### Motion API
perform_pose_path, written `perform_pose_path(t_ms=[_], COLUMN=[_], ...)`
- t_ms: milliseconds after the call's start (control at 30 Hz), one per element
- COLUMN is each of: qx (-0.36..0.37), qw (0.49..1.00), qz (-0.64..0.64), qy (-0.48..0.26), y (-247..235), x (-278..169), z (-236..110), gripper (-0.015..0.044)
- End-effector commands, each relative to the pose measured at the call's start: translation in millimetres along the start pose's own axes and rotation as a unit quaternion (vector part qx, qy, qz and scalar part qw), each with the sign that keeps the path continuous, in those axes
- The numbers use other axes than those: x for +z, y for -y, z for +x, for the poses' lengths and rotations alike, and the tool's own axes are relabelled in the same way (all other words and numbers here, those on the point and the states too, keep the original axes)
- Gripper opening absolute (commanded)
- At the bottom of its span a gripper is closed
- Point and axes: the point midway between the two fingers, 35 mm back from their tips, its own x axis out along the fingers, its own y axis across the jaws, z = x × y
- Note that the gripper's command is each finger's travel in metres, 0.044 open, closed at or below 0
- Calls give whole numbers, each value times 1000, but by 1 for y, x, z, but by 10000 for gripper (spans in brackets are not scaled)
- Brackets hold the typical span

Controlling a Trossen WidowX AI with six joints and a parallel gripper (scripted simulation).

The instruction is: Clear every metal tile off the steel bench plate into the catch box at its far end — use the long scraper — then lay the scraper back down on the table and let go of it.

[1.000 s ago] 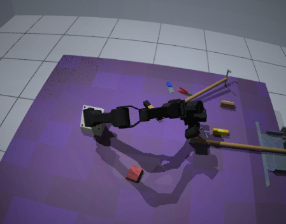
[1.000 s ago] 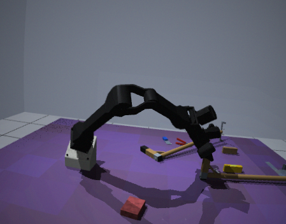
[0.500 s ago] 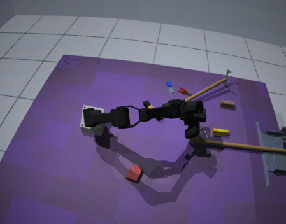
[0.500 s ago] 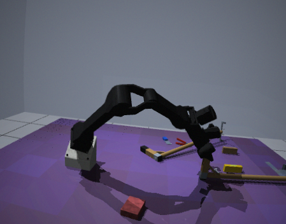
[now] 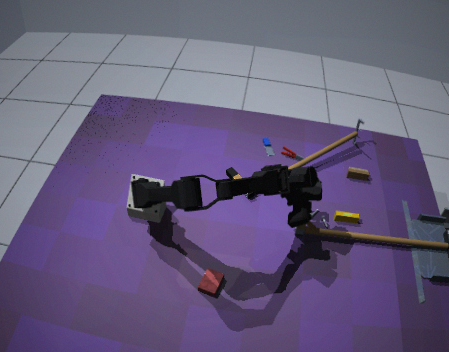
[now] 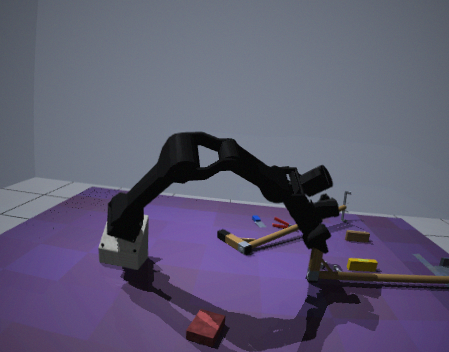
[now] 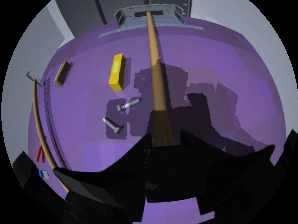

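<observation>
My gripper [image 5: 299,223] [image 6: 317,248] [image 7: 166,136] is shut on the near handle of the long scraper [image 5: 385,240] [image 6: 390,278] [image 7: 154,65], low over the table. The scraper's wooden shaft runs low from the handle to the steel bench plate [image 5: 424,257] [image 7: 134,21], and its dark head is over the plate, between the low side walls. The plate is cut off at the right edge in the top and exterior views. The far end is too small and dark to tell the catch box clearly, and I cannot make out any metal tiles.
Two bolts [image 7: 129,104] [image 7: 112,125] and a yellow block [image 5: 347,216] [image 6: 362,264] [image 7: 117,72] lie left of the shaft in the wrist view. Beyond are a brown block [image 5: 358,173] [image 6: 357,235], a hooked wooden tool [image 5: 325,150] [image 6: 275,236] and red pliers [image 5: 289,151]. A red block [image 5: 211,282] [image 6: 206,327] lies nearer the base.
</observation>
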Motion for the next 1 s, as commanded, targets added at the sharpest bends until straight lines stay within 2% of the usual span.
perform_pose_path(t_ms=[0, 967], qx=[0, 2], qw=[1000, 1000], qz=[2, 2], qy=[3, 3], y=[-1, -3], x=[-2, -31], z=[-7, -39], gripper=[0, 0])
